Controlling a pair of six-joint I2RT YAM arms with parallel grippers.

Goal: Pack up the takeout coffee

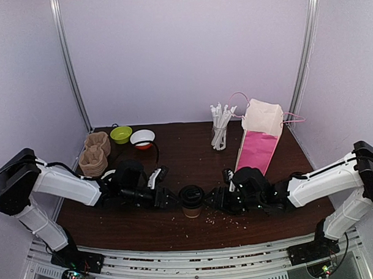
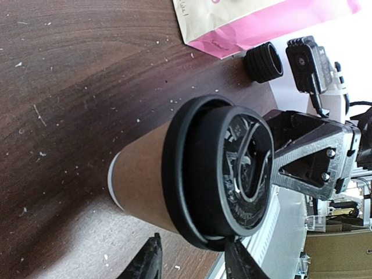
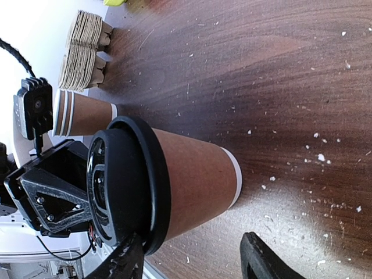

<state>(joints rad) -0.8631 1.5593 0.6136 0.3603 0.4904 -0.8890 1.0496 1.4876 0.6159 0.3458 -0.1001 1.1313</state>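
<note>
The takeout coffee [image 1: 192, 200], a brown paper cup with a black lid, stands upright on the dark wooden table [image 1: 177, 228] between my two grippers. My left gripper [image 1: 171, 199] is open just left of it. In the left wrist view the cup [image 2: 145, 180] fills the middle, beyond the open gripper [image 2: 193, 235], and one fingertip [image 2: 232, 250] lies by the lid's rim. My right gripper [image 1: 217, 200] is open just right of the cup. In the right wrist view the cup [image 3: 197, 180] lies ahead of the partly open gripper [image 3: 193, 233], with one fingertip [image 3: 131, 250] at the lid's rim.
A pink and white paper bag [image 1: 260, 137] stands at the back right, with a glass of white straws [image 1: 220, 129] beside it. A green bowl [image 1: 121, 134], a white bowl [image 1: 142, 138] and stacked cardboard carriers [image 1: 94, 154] are at the back left. A lidless cup stack [image 3: 81, 113] is behind the left arm.
</note>
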